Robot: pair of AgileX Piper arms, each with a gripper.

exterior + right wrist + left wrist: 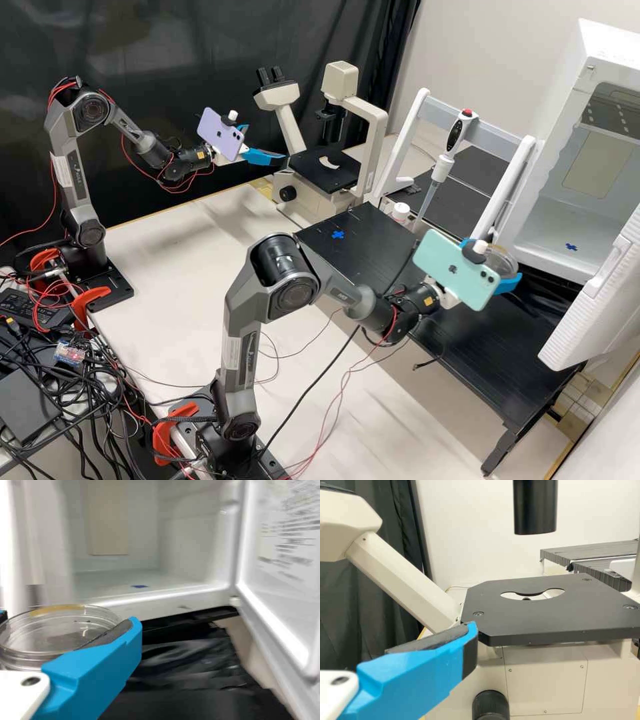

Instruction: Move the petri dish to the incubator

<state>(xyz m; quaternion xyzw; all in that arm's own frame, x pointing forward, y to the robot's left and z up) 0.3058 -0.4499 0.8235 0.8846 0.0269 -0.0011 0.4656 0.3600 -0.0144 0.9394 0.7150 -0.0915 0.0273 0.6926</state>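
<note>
We have the petri dish (55,630) pinched between the blue fingers of our right gripper (505,261), held in the air in front of the open incubator (545,257). The incubator's door (590,303) stands swung wide, and a blue mark (571,247) lies on its floor. Our left gripper (267,142) is spread, with nothing between its fingers, near the front edge of the microscope's black stage (545,625). Between microscope and incubator we see a pipette (441,168) on a white frame (405,137). Another blue mark (338,235) sits near a corner of the black worktop (373,247).
</note>
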